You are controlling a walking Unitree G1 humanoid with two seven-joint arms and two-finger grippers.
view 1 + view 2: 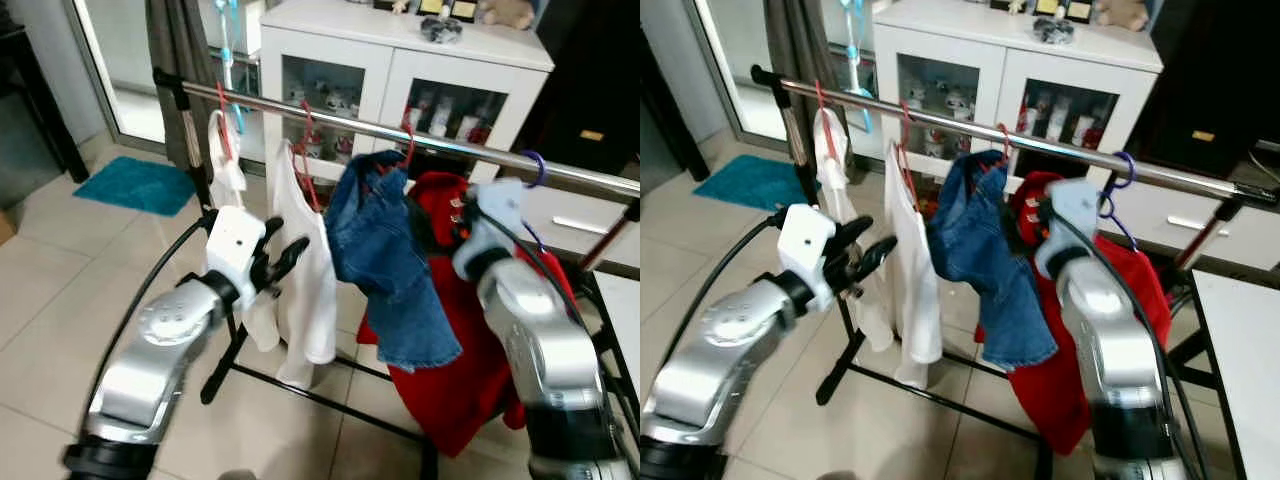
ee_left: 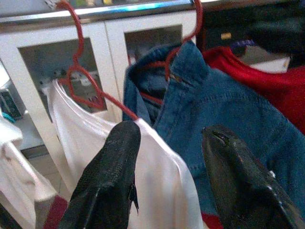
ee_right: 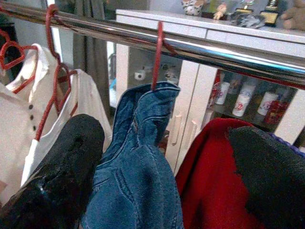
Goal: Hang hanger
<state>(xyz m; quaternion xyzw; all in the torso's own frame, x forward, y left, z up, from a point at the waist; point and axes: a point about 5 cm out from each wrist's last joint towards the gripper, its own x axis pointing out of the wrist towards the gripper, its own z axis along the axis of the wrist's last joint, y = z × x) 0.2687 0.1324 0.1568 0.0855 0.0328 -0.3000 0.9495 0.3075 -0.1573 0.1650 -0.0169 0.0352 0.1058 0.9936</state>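
A chrome clothes rail runs across in front of me. From my left to right it carries a small white shirt on a red hanger, a white T-shirt on a red hanger, a blue denim garment on a red hook, and a red garment by a purple hanger hook. My left gripper is open, its fingers held just before the T-shirt's shoulder. My right gripper is open, close to the denim and the red garment, below the rail.
A white cabinet with glass doors stands behind the rail. A teal mat lies on the tiled floor at far left. The rack's black base bar crosses the floor. A white tabletop edge is at my right.
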